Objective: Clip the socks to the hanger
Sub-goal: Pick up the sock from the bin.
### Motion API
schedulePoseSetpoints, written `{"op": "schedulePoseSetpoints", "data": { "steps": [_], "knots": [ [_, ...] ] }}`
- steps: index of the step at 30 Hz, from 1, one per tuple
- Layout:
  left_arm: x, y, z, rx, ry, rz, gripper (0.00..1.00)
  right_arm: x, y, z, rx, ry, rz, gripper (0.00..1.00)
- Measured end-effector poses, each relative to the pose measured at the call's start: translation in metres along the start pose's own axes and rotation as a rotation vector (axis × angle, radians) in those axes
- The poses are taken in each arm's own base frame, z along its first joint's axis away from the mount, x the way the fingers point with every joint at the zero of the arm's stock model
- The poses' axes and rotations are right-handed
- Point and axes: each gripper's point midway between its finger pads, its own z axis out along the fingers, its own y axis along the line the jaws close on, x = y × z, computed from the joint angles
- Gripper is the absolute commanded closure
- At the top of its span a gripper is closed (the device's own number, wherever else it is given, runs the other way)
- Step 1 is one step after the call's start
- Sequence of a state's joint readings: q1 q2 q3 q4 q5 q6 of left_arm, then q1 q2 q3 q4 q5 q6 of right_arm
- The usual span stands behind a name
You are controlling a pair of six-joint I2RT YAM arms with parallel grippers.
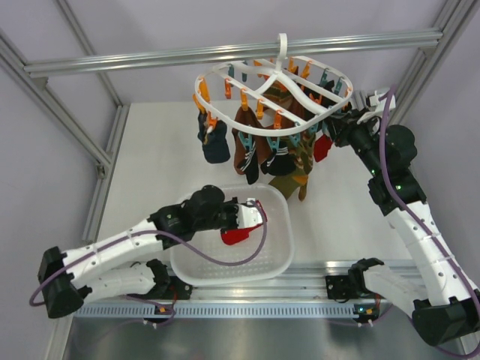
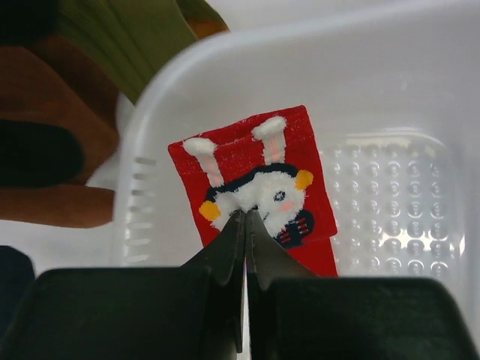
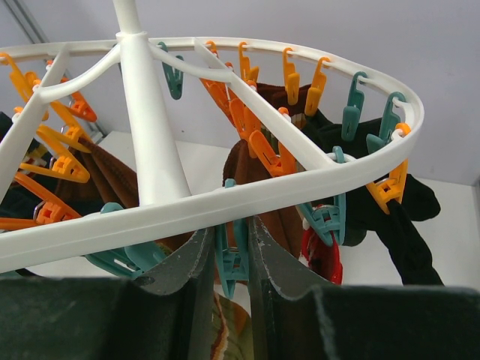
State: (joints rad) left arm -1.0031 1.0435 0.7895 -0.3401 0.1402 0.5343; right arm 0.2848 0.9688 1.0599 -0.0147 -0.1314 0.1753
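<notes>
left fingers pinched on red sock | right fingers astride teal clip, grip unclear

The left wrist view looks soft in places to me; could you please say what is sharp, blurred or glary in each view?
Left wrist: the red sock is sharp, the hanging socks at upper left are blurred, and glare sits on the basket floor. Right wrist: the hanger and teal clip are crisp, the right end effector dark. Top external: even light, soft shadows.
</notes>
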Motion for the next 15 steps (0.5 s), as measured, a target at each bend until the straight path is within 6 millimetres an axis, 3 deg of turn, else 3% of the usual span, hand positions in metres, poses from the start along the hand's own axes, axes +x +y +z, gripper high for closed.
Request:
{"op": "schedulePoseSetpoints", "data": {
  "steps": [4, 7, 12, 15],
  "knots": [
    [-0.043, 0.012, -0.028, -0.072, -0.211, 0.033, 1.00, 0.000, 0.000, 0.000, 0.000, 0.000, 0.001, 1.00],
    [-0.077, 0.017, -0.036, -0.088, -0.336, 0.062, 1.00, 0.000, 0.000, 0.000, 0.000, 0.000, 0.001, 1.00],
    [-0.132, 0.032, -0.026, -0.072, -0.449, 0.086, 1.00, 0.000, 0.000, 0.000, -0.001, 0.001, 0.002, 1.00],
    [-0.175, 0.039, -0.014, -0.049, -0.509, 0.066, 1.00, 0.001, 0.000, 0.000, -0.001, 0.002, 0.005, 1.00]
  ]
}}
